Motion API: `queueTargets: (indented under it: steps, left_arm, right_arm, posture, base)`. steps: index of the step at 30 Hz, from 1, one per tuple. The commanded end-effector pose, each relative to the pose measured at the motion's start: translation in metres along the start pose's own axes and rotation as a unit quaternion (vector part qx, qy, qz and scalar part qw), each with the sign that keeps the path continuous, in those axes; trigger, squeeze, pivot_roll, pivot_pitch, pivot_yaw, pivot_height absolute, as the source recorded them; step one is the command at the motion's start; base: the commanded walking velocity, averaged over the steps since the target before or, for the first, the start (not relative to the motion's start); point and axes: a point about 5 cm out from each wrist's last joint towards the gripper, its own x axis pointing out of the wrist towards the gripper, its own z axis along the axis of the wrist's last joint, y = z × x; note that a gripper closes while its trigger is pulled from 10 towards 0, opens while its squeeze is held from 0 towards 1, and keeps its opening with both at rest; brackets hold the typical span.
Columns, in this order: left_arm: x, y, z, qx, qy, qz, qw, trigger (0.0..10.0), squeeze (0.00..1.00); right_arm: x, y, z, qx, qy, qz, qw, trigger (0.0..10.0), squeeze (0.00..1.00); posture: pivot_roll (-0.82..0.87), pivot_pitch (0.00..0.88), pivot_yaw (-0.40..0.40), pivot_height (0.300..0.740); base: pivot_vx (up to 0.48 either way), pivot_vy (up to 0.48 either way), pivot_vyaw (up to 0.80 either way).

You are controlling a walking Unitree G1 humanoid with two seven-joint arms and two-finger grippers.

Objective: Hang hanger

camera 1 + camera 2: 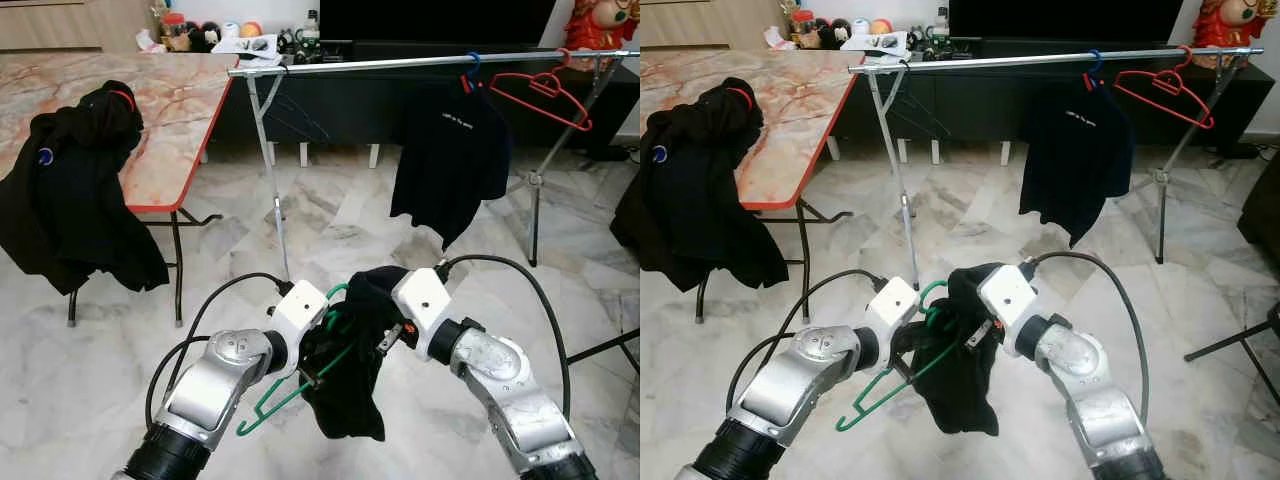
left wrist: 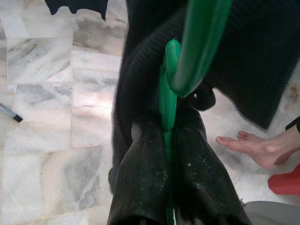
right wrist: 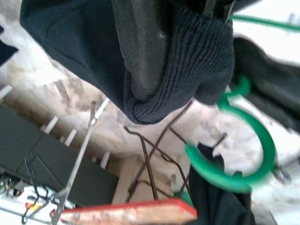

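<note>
A green plastic hanger point(image 1: 283, 398) hangs low in front of me, with a black knitted garment point(image 1: 352, 360) draped on it. My left gripper point(image 1: 322, 345) is shut on the hanger's neck; in the left wrist view the two fingers point(image 2: 140, 183) clamp the green stem point(image 2: 167, 101) below its hook. My right gripper point(image 1: 390, 335) is shut on the garment's collar, and a finger point(image 3: 140, 44) presses into the knit cloth point(image 3: 197, 56). The green hook point(image 3: 243, 173) curves just beyond it. The silver rail point(image 1: 420, 62) of the clothes rack runs across ahead, well above both grippers.
On the rail hang a black T-shirt point(image 1: 450, 160) on a blue hanger and a bare red hanger point(image 1: 545, 95). A marble-topped table point(image 1: 170, 110) with a dark jacket point(image 1: 75, 190) stands at left. A person's bare foot point(image 2: 258, 147) rests on the marble floor.
</note>
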Motion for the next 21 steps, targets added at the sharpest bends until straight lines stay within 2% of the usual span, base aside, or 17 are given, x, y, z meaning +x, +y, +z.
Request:
queueTargets:
  steps: [1,3,8,10,11,13,16,21]
  left_arm:
    - [-0.003,0.002,0.005,0.009,-0.016,-0.002,1.0,10.0,0.0]
    - [-0.005,0.0,0.002,0.015,-0.01,-0.013,1.0,10.0,0.0]
    - [-0.006,-0.002,-0.001,0.023,-0.006,-0.026,0.999,10.0,0.0]
    - [-0.009,-0.008,-0.001,0.035,-0.011,-0.058,0.998,10.0,0.0]
    - [-0.009,-0.008,-0.001,0.035,-0.011,-0.058,0.998,10.0,0.0]
    - [-0.011,-0.011,-0.001,0.039,-0.012,-0.073,0.997,10.0,0.0]
    - [-0.011,-0.01,-0.001,0.035,-0.014,-0.069,0.997,10.0,0.0]
    - [-0.011,-0.01,0.001,0.035,-0.019,-0.075,0.996,10.0,0.0]
  right_arm:
    - [0.0,-0.003,0.002,-0.03,0.002,0.007,1.0,10.0,0.0]
    - [-0.003,-0.008,-0.004,-0.061,0.023,0.003,0.998,10.0,0.0]
    - [-0.003,-0.01,-0.001,-0.055,0.012,0.005,0.998,10.0,0.0]
    - [-0.003,0.002,0.014,-0.036,-0.046,0.066,0.996,10.0,0.0]
    - [-0.003,0.002,0.014,-0.036,-0.046,0.066,0.996,10.0,0.0]
    - [-0.005,0.015,0.023,-0.032,-0.075,0.134,0.988,10.0,0.0]
    - [-0.007,0.026,0.022,-0.039,-0.075,0.18,0.98,10.0,0.0]
    - [-0.009,0.031,0.017,-0.041,-0.064,0.2,0.977,10.0,0.0]
  posture:
    - [0.07,0.114,0.015,0.74]
    - [0.07,0.114,0.016,0.74]
    - [0.07,0.114,0.017,0.74]
    - [0.07,0.111,0.018,0.74]
    - [0.07,0.111,0.018,0.74]
    - [0.07,0.108,0.019,0.74]
    - [0.07,0.105,0.019,0.74]
    - [0.07,0.1,0.02,0.74]
  base:
    - [0.0,0.0,0.0]
    - [0.0,0.0,0.0]
    - [0.0,0.0,0.0]
    - [0.0,0.0,0.0]
    - [0.0,0.0,0.0]
    - [0.0,0.0,0.0]
    - [0.0,0.0,0.0]
    - [0.0,0.0,0.0]
